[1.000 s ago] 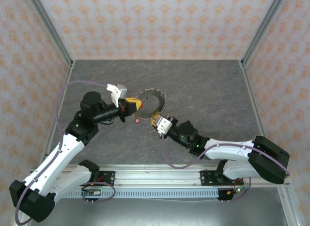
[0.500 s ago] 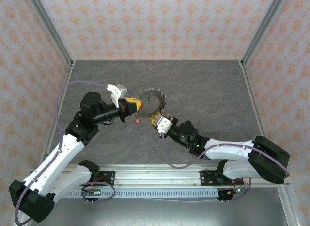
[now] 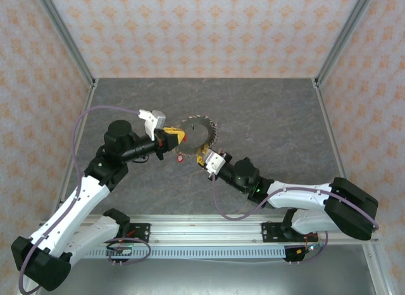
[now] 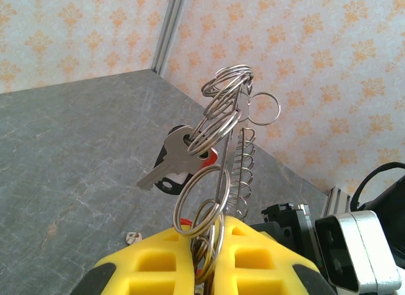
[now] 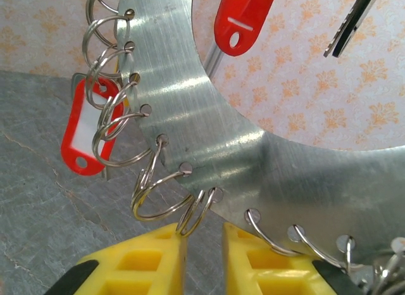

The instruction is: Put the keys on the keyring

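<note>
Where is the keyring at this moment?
In the top view the keyring is held over the middle of the table, its left edge clamped in the left pincer; the right pincer sits at its near edge.

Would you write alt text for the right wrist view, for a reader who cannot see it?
A flat grey keyring, its edge holes strung with small split rings, arcs above the right gripper, whose yellow fingers stand slightly apart with nothing between them. Red-tagged keys hang nearby.

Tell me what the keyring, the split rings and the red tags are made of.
Keyring: metal, likely steel or aluminium, brushed grey; fine grain lines and soft glare. Split rings: shiny wire, probably steel; bright highlights. Red tags: glossy plastic by the look, with a white label window.
</note>
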You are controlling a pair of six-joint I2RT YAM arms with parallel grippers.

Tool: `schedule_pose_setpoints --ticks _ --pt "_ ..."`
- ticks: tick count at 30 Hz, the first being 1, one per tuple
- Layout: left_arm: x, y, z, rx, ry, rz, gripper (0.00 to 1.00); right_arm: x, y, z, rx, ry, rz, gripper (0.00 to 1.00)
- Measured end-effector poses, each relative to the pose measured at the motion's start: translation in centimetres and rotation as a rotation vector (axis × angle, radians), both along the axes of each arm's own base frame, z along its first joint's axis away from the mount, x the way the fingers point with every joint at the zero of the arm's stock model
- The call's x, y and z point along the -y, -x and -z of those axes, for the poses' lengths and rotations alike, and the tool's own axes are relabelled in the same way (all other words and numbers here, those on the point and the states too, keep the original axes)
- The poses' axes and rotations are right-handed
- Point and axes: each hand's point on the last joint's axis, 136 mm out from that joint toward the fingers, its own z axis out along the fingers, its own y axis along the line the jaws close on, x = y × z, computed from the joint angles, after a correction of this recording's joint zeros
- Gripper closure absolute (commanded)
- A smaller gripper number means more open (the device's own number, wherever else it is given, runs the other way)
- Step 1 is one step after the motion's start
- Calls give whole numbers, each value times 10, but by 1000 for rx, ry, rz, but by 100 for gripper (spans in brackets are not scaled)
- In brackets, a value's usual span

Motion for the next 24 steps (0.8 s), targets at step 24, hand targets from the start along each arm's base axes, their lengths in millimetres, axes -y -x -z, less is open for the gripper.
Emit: schedule_pose_setpoints --ticks 24 --pt "-1 -1 0 0 1 -8 100 -3 4 -1 -27 -28 -27 75"
